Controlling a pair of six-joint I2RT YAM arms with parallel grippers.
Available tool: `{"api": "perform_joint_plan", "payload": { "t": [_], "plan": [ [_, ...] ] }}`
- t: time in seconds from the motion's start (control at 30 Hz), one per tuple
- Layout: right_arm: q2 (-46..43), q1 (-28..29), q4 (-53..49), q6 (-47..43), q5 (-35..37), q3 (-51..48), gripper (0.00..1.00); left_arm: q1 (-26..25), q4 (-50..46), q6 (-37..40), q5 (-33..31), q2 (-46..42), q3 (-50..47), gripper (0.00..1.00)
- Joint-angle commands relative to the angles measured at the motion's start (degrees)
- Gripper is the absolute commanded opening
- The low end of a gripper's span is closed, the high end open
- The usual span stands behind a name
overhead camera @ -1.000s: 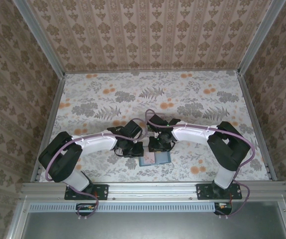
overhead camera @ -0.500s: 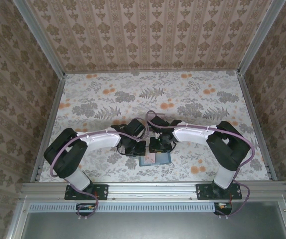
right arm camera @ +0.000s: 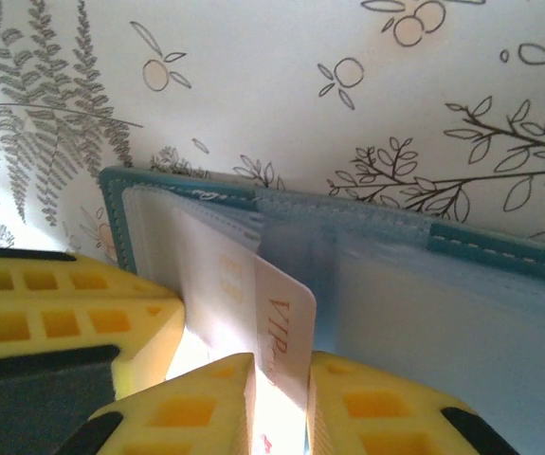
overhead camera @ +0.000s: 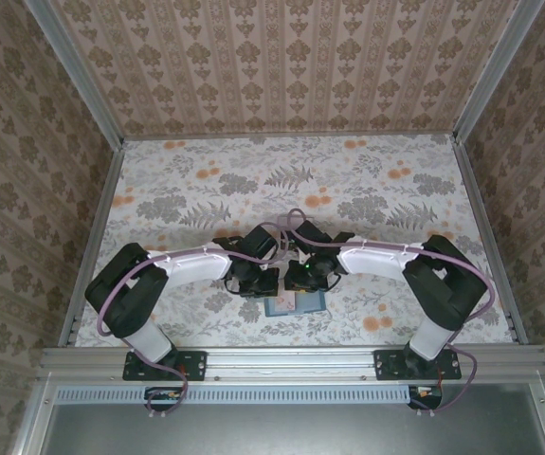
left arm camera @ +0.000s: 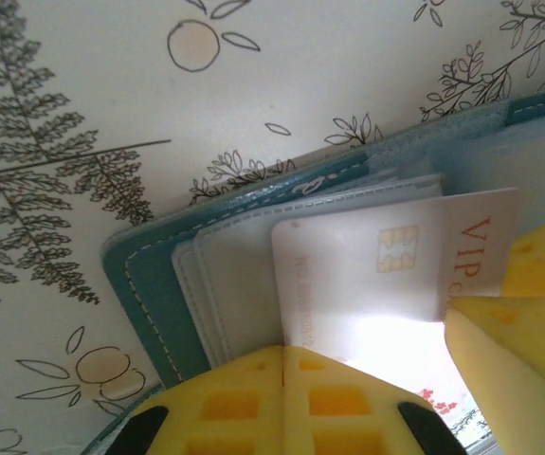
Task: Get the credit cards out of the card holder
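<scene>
Seen from above, two black-and-white robot arms are reaching from their bases at the near edge of the table (overhead camera: 367,190), which is covered in a floral pattern of grey leaves and orange fruit. Their wrists are meeting close together at the near middle.

The left end effector (overhead camera: 253,282) is sitting just beside the right end effector (overhead camera: 305,277). Both are hanging over the far edge of a small, flat, teal folding card holder (overhead camera: 296,304), which is lying open on the table between the two arm bases.

In the left wrist view, the left end effector (left arm camera: 284,370) is showing its yellow pads pressed fully together. They are sitting at the left edge of a pale pinkish-white credit card (left arm camera: 367,275) with a gold chip and red VIP lettering. Whether they are pinching it cannot be told. The card is sticking partly out of the clear plastic sleeves (left arm camera: 225,275) inside the stitched teal cover (left arm camera: 144,284).

In the right wrist view, the right end effector (right arm camera: 281,379) is narrowed around the same card (right arm camera: 286,332), with one yellow pad lying close on each side of its edge.

Beyond the arms the table is stretching back to walls papered in brown damask (overhead camera: 272,66).
</scene>
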Motion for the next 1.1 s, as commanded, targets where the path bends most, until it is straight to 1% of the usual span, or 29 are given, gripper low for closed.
{"api": "perform_joint_plan", "payload": {
  "t": [0.0,0.13,0.27,0.5,0.6,0.7,0.87,1.07],
  "plan": [
    [-2.36,-0.57,1.49,1.23,-2.58,-0.98,0.19,-0.34,-2.54,1.31,-1.62,2.14,-0.66,0.07],
    [-2.3,-1.04,1.59,0.97,-2.5,-1.53,0.13,-0.3,-3.3,1.59,-1.93,1.72,-0.39,0.07],
    [-2.92,-1.36,-0.37,-0.1,-1.0,-1.5,0.11,-0.28,-3.4,1.65,-1.99,1.53,-0.39,0.06],
    [-4.82,-2.77,-8.51,-4.38,3.66,-0.33,0.1,-0.33,-3.6,1.8,-2.23,0.96,-0.47,0.07],
    [-4.78,-2.86,-13.73,-6.68,6.2,1.42,0.1,-0.27,-3.69,1.86,-2.22,0.73,-0.46,0.07],
    [-4.89,-2.78,-16.51,-7.8,7.93,2.61,0.1,-0.28,-3.67,1.86,-2.17,0.61,-0.38,0.07],
    [-5.18,-2.09,-19.16,-8.35,9.52,4.65,0.1,-0.26,-3.43,1.89,-2.17,0.39,-0.62,0.07],
    [-4.25,-0.64,-19.56,-7.74,9.84,6.67,0.1,-0.27,-3.29,1.89,-2.17,0.36,-0.65,0.07]
  ]
}}
